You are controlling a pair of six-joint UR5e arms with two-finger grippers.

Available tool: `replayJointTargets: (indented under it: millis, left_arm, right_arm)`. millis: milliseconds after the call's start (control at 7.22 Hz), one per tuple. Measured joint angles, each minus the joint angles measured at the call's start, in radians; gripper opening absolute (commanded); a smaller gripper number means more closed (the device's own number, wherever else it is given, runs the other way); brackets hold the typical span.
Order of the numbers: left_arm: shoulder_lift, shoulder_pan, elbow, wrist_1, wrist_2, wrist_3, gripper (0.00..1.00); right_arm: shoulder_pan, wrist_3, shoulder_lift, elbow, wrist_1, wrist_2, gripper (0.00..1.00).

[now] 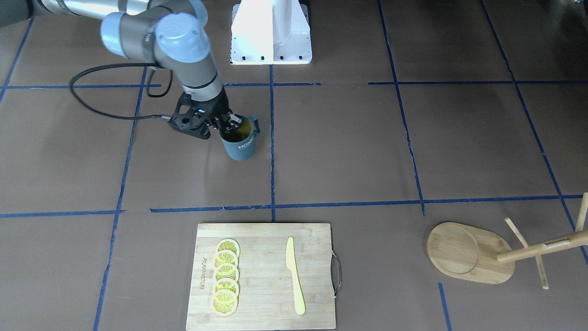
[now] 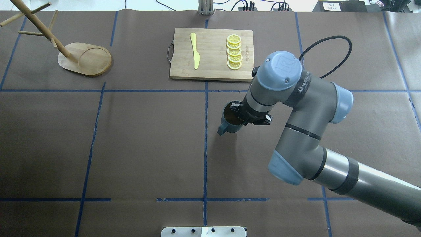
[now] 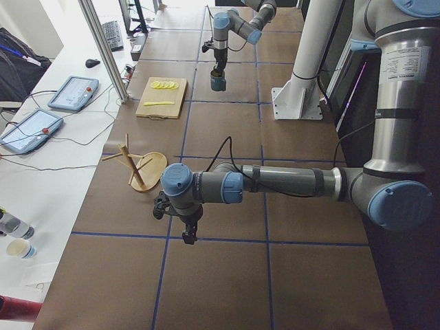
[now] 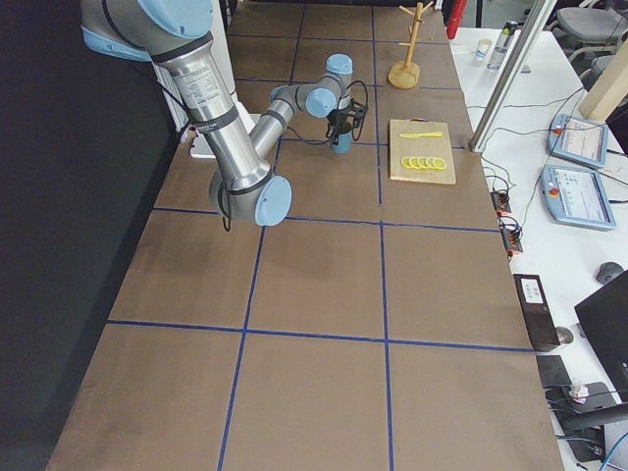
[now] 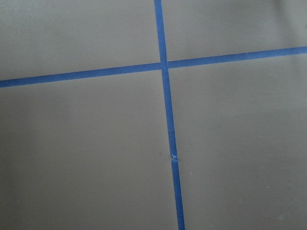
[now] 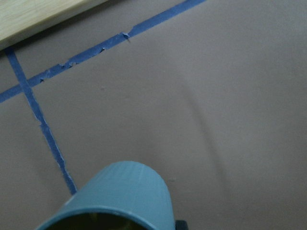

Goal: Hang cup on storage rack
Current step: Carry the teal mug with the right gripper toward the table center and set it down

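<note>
In the front-facing view, the right gripper (image 1: 226, 124) is narrowed onto the rim of the dark blue-grey ribbed cup (image 1: 240, 143), which has a yellow inside. One finger seems to sit within the mouth and the other outside the wall. The cup is mouth up with its long axis near upright, on the robot's right half of the brown-papered table (image 1: 349, 151). I cannot tell whether it is clear of the paper. Its squared handle (image 1: 255, 125) points to the robot's left and back toward the base. The light bamboo storage rack (image 1: 468, 252), with an oval base, pole and thin pegs, is well apart from the cup, toward the far left corner.

In the overhead view, the rack lies leftward and away from the held cup. A rectangular bamboo cutting board (image 2: 212, 67) with a yellow knife (image 2: 195, 51) and lemon slices (image 2: 234, 52) sits beyond the cup. The handle faces left and toward the robot, so I judge the cup needs turning before the handle loop can meet a slanting peg.

In the left side view, the left gripper (image 3: 187, 235) hangs pointing down near the rack, much nearer to it than the right one. I cannot tell from here how wide it is.

In the right side view, the rack's pole rises upright and the cup looks small beneath the right gripper.

The left wrist view shows only paper and blue tape (image 5: 165, 105).

In the right wrist view, the cup's ribbed wall fills the bottom edge and the board's corner shows at top left.
</note>
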Motion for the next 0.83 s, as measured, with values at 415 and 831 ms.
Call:
replayJointTargets:
  millis: [415,831]
  left_arm:
    - [0.000,0.000,0.001,0.001,0.001,0.000,1.00]
    - [0.000,0.000,0.002,0.001,0.001,-0.001,1.00]
  right_arm:
    - [-0.063,0.165,0.129,-0.131,-0.017,-0.053,0.03]
    - [-0.083,0.169,0.134,-0.156,-0.014,-0.071,1.00]
